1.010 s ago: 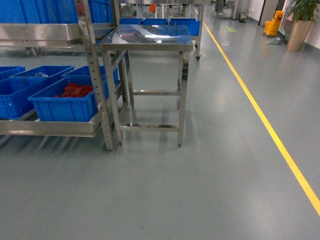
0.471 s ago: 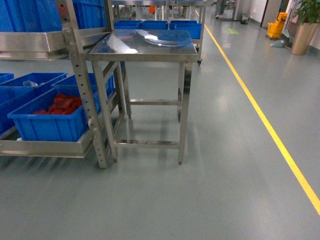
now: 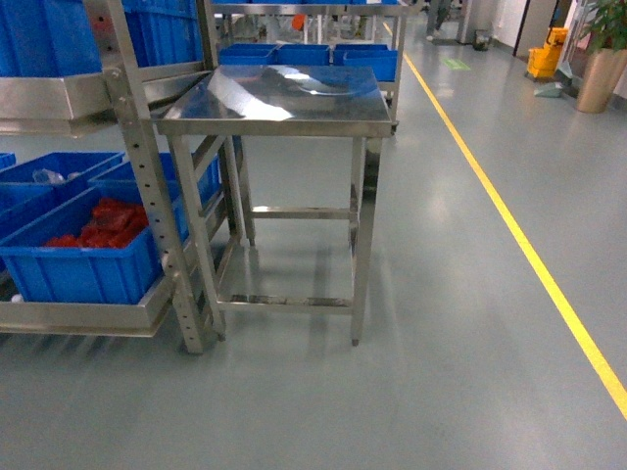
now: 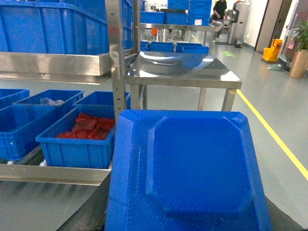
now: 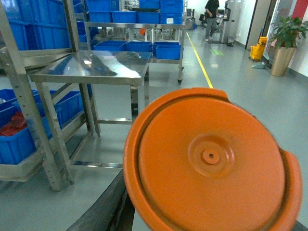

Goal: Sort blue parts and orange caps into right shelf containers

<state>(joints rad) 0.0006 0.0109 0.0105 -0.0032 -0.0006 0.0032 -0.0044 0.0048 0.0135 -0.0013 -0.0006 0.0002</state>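
A big blue part (image 4: 192,173), a flat moulded tray shape, fills the lower left wrist view; my left gripper (image 4: 187,222) is shut on it, and only a dark finger (image 4: 91,214) shows beside it. An orange cap (image 5: 211,159), round with a raised rim, fills the right wrist view with my right gripper (image 5: 207,226) shut on it. Neither gripper shows in the head view. Blue containers stand on a steel shelf at the left; the nearest container (image 3: 83,269) holds red pieces, and it also shows as the container (image 4: 79,147) in the left wrist view.
A steel table (image 3: 284,108) stands against the shelf post (image 3: 147,196), straight ahead. More blue crates (image 3: 304,54) sit on a rack behind it. A yellow floor line (image 3: 519,245) runs along the right. A potted plant (image 3: 598,69) stands far right, and a person (image 5: 211,14) at the back.
The head view has moved forward: the table and the shelf are nearer and larger, and the shelf has slid toward the left edge.
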